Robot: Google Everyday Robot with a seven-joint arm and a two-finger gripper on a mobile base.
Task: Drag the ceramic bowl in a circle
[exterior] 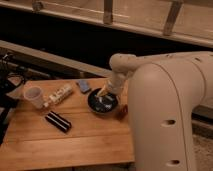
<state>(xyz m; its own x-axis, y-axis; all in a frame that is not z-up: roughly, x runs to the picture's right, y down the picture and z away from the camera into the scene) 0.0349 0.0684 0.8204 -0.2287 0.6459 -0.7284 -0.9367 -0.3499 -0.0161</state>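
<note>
The ceramic bowl (pixel 101 103) is a round, shallow black bowl with pale glints inside. It sits on the wooden table (pixel 65 140) near its right edge. My gripper (pixel 106 93) reaches down from the white arm (pixel 125 67) above the bowl's far right rim. The arm's bulk hides the table's right side.
A translucent white cup (pixel 34 96) stands at the table's left. A pale bottle (pixel 58 94) lies beside it. A small blue-grey object (pixel 83 86) lies behind the bowl. A black flat bar (pixel 58 121) lies in front. A reddish item (pixel 121 111) sits right of the bowl.
</note>
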